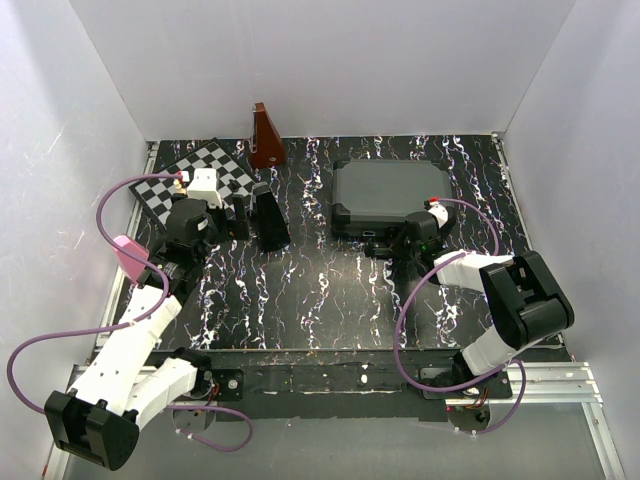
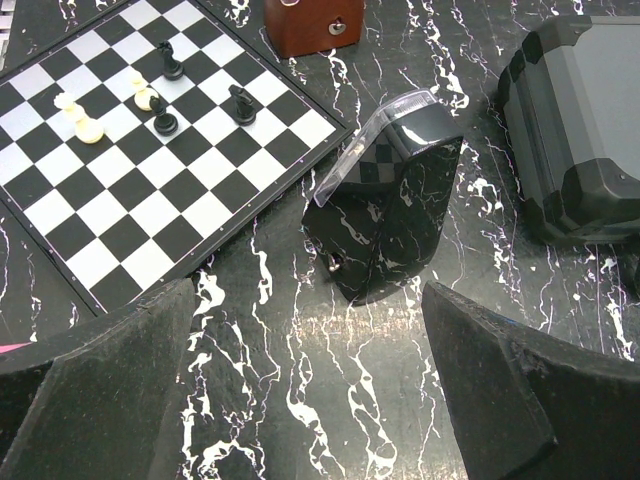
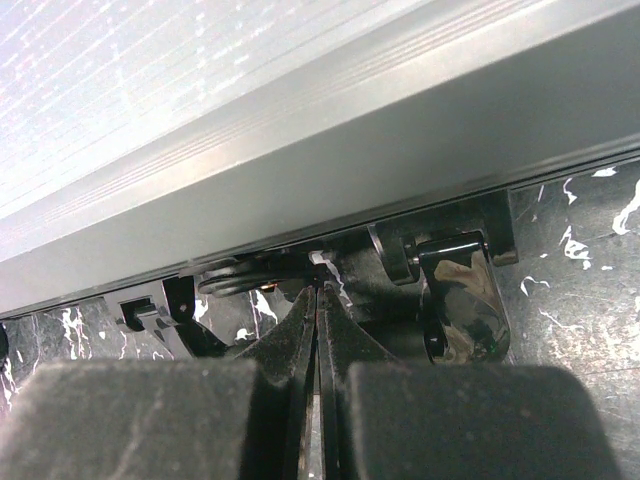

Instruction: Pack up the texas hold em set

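The black hard case [image 1: 385,192] of the texas hold em set lies closed at the table's centre right; its corner also shows in the left wrist view [image 2: 580,120]. My right gripper [image 1: 386,244] is shut with nothing between its fingers. Its tips [image 3: 320,292] press in under the case's front rim [image 3: 300,170], just left of the right end of the glossy black handle [image 3: 462,300]. My left gripper [image 1: 240,216] is wide open over bare table [image 2: 308,300], well left of the case. Chips, cards, dice and buttons are out of view.
A glossy black pyramid-shaped object [image 2: 385,200] stands just ahead of the left fingers. A black-and-white chessboard [image 2: 130,140] with several pieces lies at the back left. A brown pyramid-shaped object [image 1: 264,138] stands by the back wall. White walls close in three sides.
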{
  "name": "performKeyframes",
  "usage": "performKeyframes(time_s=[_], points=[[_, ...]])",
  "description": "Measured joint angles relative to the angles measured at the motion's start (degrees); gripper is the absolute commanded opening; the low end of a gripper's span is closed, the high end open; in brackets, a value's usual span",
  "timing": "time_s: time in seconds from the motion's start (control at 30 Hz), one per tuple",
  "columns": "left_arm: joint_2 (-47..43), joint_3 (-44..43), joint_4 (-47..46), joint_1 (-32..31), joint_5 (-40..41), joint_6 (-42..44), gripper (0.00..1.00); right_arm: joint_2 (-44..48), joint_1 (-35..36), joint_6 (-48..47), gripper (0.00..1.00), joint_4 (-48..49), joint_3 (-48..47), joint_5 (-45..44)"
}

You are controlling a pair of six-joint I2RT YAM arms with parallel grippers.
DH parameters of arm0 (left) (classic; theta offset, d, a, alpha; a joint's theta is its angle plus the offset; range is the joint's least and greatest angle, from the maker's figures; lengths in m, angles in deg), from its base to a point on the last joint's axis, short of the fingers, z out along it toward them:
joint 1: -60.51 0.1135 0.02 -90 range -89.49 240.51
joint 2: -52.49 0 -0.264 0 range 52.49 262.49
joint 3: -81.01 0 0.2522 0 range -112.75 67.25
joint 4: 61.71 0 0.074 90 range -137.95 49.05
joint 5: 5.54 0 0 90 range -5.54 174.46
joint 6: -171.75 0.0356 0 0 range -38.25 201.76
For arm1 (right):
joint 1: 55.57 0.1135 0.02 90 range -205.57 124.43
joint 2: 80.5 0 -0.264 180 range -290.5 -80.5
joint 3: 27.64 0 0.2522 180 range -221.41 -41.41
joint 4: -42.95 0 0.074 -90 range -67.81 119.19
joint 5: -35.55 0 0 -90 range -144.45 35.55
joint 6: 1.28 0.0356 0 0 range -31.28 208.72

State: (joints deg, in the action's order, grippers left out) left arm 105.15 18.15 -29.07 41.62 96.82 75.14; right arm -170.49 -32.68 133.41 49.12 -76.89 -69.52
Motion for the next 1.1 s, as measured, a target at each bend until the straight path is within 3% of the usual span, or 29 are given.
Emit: performKeyframes(time_s=[0.57, 1.1], points=[[0.0, 0.0, 0.0, 0.0, 0.3, 0.0, 0.98, -2.2, 0.2, 0.5, 0.04, 4.7, 0.0, -1.3], [0.0, 0.0, 0.0, 0.0, 0.8, 0.2, 0.98, -5.5, 0.5, 3.2, 0.01, 0.5, -5.4, -3.0]])
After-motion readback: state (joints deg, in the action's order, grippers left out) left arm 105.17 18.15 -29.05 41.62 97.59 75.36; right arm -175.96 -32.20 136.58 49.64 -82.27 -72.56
